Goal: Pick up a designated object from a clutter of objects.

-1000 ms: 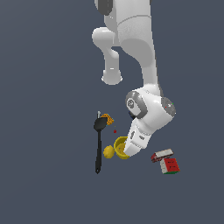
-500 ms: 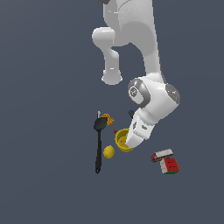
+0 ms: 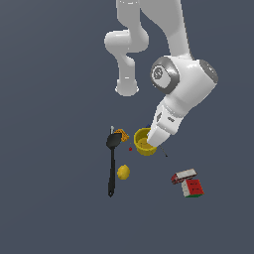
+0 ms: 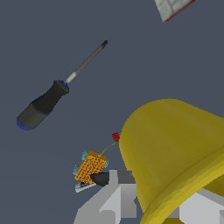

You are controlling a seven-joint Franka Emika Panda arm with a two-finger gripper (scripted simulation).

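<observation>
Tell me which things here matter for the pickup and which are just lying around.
For the job:
yellow cup
gripper, at the cup's rim

Lying about:
lemon
black spatula
screwdriver
red-white box
puzzle cube
small orange piece

Spatula (image 3: 111,161), lemon (image 3: 123,172) crowd cup (image 3: 144,143); box (image 3: 184,176) side open.

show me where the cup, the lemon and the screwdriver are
cup (image 3: 142,144), exterior view, on its rim
lemon (image 3: 123,172), exterior view, on its middle
screwdriver (image 4: 42,105), wrist view, on its dark handle
</observation>
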